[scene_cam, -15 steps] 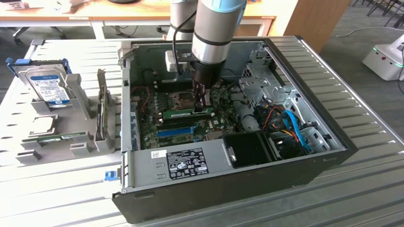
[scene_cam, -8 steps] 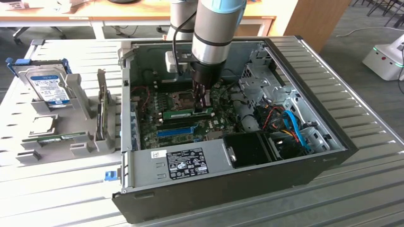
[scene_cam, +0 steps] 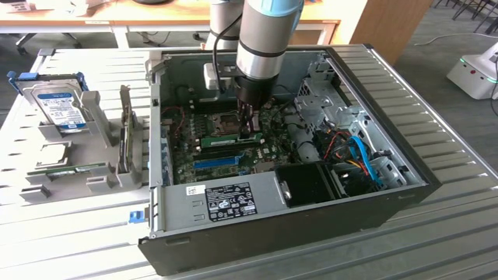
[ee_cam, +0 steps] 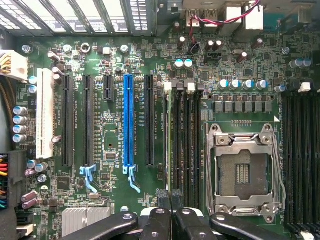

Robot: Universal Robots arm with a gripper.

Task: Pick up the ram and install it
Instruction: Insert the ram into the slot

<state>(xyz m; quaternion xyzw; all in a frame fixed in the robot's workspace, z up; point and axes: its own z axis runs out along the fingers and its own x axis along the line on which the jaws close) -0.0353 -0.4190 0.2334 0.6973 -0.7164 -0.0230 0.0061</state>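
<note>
The arm [scene_cam: 263, 52] is reaching straight down into the open computer case [scene_cam: 389, 192]. The case is lying on its side on the slatted metal surface [scene_cam: 451, 233], so the motherboard [ee_cam: 112, 130] is facing up and its slots are taking a push from directly above.

The jaws are closed on the ram. In the wrist view their 2 black tips are sitting on either side of one end of the ram [ee_cam: 169, 135]. The ram is standing on edge in the black memory slot closest to the blue expansion slot [ee_cam: 128, 120], while the neighbouring memory slots [ee_cam: 189, 140] are sitting bare.

Judging from this pose, the closed jaws are holding the ram in the slot. Squeezed together, they are pinching the stick by its faces. Whether the slot's latches are gripping the stick cannot be told.

At the exterior view's left, well apart from the case, a grey holder [scene_cam: 101, 116] is propping a hard drive [scene_cam: 60, 108] upright, apparently so parts are presenting an easy edge to grasp. What looks like a 2nd green stick [scene_cam: 76, 170] is lying low in it.
</note>
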